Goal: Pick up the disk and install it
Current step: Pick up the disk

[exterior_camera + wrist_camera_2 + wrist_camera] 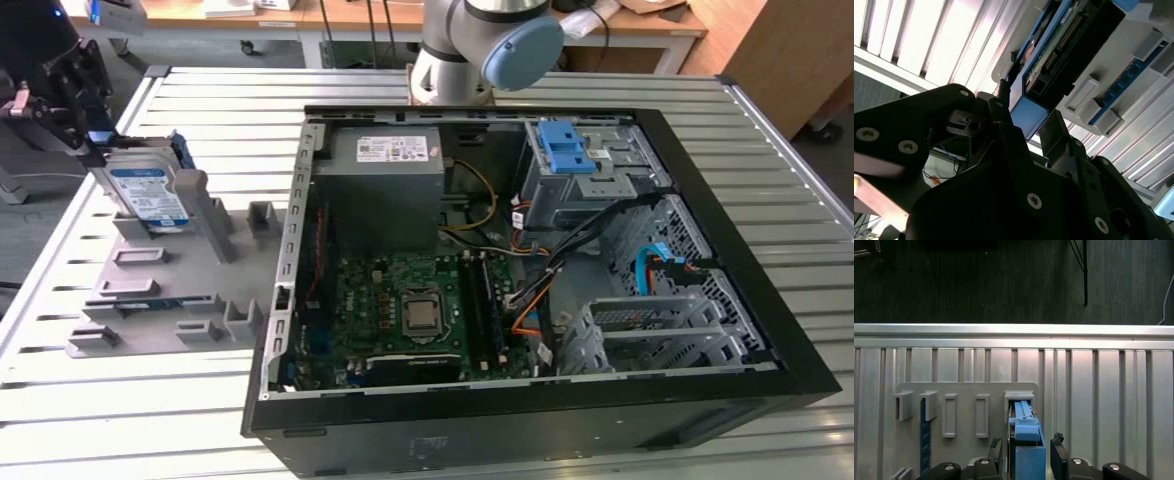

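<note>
Blue-framed, the disk (144, 192) stands on edge in the grey holder (167, 250) beside the open computer case (507, 425), and the gripper (1026, 441) hangs part shut with a finger (996, 448) on each side of it, so we fear an off-centre closing could tilt the disk and jam it in its slot.

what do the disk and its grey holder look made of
The disk: silvery, likely metal body with a paper-like label, framed in blue, apparently moulded plastic. The grey holder: probably plastic, matte and uniform, with blocky slots.
</note>
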Motion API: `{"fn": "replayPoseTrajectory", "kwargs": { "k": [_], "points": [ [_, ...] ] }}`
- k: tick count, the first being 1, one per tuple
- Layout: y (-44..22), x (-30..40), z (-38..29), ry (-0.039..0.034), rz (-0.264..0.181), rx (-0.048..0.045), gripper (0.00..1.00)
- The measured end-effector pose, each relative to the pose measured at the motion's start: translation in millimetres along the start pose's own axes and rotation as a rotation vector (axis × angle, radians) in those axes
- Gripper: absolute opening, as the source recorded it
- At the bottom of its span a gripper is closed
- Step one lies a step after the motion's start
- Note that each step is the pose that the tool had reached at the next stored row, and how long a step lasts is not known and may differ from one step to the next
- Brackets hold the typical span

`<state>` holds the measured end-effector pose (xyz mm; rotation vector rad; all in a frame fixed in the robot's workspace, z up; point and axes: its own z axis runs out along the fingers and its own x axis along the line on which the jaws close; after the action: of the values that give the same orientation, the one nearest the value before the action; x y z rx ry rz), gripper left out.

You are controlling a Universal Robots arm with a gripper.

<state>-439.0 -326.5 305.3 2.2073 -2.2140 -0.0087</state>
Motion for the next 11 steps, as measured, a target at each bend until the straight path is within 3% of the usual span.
{"fn": "replayPoseTrajectory", "kwargs": {
  "k": [11],
  "points": [
    [-0.1, -0.1, 8.7, 0.0001, 0.0, -0.0001, 0.5]
  ]
}}
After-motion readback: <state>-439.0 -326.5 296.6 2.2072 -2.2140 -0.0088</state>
